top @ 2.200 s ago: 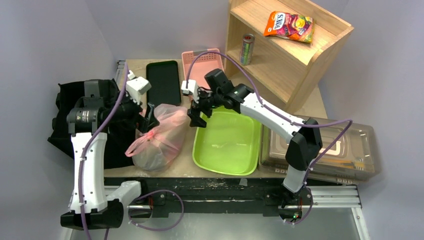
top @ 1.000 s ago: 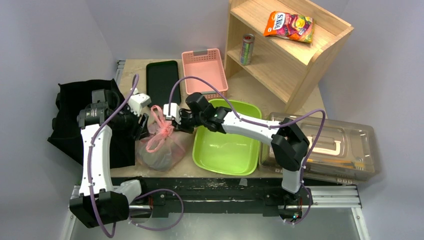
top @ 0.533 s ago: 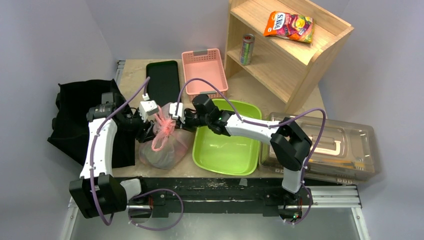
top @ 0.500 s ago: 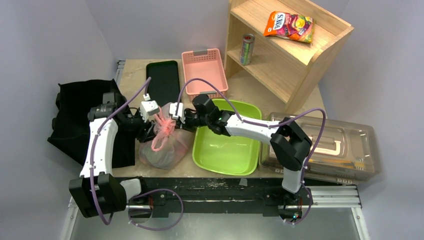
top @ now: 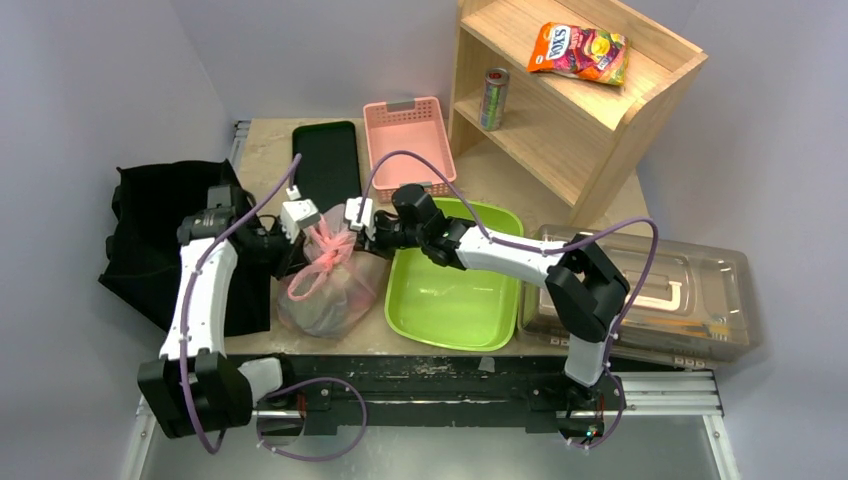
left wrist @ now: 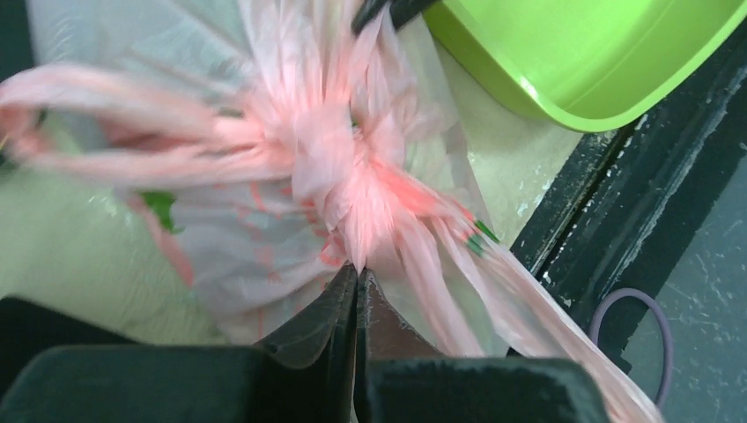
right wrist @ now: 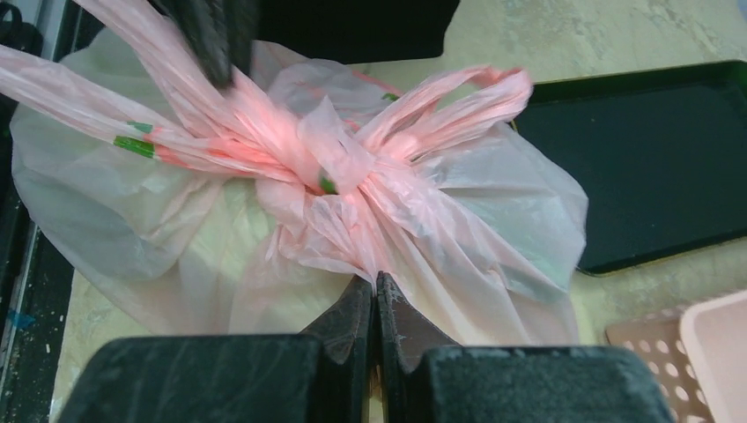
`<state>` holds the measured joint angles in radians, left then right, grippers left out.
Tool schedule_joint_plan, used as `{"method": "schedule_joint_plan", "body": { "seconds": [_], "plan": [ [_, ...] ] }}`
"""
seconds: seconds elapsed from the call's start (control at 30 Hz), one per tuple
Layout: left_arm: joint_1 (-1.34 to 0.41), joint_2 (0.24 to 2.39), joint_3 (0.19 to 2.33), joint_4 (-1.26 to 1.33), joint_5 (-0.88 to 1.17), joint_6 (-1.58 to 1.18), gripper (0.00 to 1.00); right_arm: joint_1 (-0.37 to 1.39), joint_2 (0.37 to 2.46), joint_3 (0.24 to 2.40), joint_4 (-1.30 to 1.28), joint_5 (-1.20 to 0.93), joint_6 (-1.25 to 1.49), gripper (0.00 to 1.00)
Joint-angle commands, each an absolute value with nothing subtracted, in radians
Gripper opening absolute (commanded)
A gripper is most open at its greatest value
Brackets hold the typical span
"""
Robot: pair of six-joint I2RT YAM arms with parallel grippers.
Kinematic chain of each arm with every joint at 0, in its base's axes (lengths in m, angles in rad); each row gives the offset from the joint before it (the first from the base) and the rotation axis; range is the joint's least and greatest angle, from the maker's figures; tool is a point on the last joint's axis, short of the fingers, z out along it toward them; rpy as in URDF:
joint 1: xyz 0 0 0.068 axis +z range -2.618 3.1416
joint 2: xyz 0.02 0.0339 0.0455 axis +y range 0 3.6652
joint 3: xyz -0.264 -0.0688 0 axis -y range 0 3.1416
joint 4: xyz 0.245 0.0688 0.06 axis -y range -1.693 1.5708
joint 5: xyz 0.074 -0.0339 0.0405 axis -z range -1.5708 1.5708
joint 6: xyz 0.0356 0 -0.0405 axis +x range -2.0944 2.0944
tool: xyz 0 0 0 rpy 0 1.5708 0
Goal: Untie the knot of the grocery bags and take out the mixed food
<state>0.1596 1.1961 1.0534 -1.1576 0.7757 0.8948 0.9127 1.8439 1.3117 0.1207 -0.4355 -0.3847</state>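
Both arms sit closer over the bag (top: 325, 290) than two seconds ago, when the right one stood higher beside the tub (top: 455, 290). The bag's top is now drawn up between them.

The bag lies on the table just left of the tub, with the knot (right wrist: 330, 167) on top and the handle loops splayed to either side. The film is thin, soft and slippery, and a hard tug would likely stretch or tear it. The food (top: 318, 312), only a dark mass inside, should weigh the bag down. A loop tail just beside the knot looks the better hold, not the bag wall.

The left gripper (left wrist: 357, 275) is pressed together on a fold of film just under the knot. The right gripper (right wrist: 377, 284) pinches the film from the opposite side. The left arm reaches in bent, and the right stretches low past the tub's far corner.
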Motion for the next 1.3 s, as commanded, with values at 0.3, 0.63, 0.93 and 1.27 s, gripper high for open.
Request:
{"method": "schedule_joint_plan", "body": {
  "seconds": [0.3,0.63,0.93,1.27],
  "plan": [
    [0.287,0.887,1.033,-1.392,0.592,1.078,0.00,0.796,1.740,1.269,0.077,-0.379,-0.392,0.00],
    [0.134,1.028,1.111,-1.147,0.701,0.699,0.77,0.821,1.794,1.352,0.055,-0.429,-0.354,0.00],
    [-0.031,1.253,1.133,-0.958,0.617,0.484,0.71,0.822,1.784,1.338,0.066,-0.427,-0.341,0.00],
    [-0.046,1.291,1.003,-0.841,0.665,0.374,0.48,0.822,1.786,1.346,0.054,-0.403,-0.335,0.00]
  ]
}}
